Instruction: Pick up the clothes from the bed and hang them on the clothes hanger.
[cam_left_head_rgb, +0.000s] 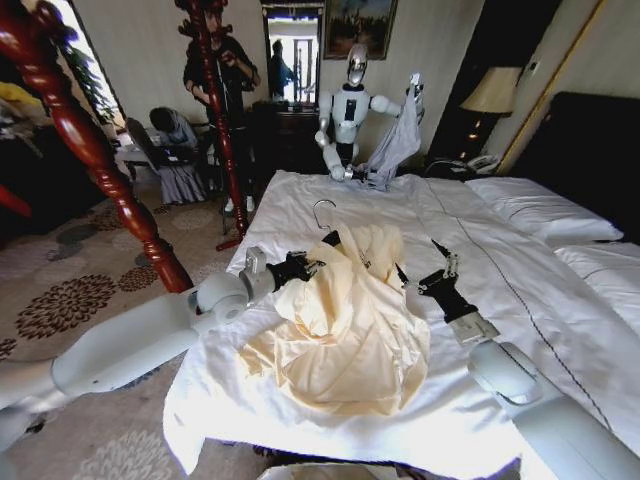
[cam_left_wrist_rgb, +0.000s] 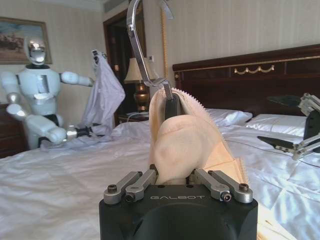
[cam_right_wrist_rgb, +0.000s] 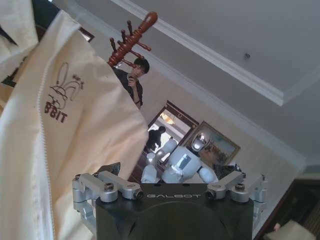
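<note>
The left gripper's (cam_left_head_rgb: 303, 266) jaws were clamped on the cream garment (cam_left_head_rgb: 345, 320), which was draped over the black hanger (cam_left_wrist_rgb: 171, 106) and trailed onto the bed (cam_left_head_rgb: 300, 205) near its foot edge. The right gripper (cam_left_head_rgb: 432, 279) hovered just beside the fabric, jaws spread wide.

My left arm reaches in from the left, its gripper (cam_left_head_rgb: 300, 266) clamped on the cream garment (cam_left_head_rgb: 345, 320) bunched between its fingers (cam_left_wrist_rgb: 142, 181). My right arm extends forward, its gripper (cam_left_head_rgb: 437, 268) spread wide beside the fabric, gripping nothing.
</note>
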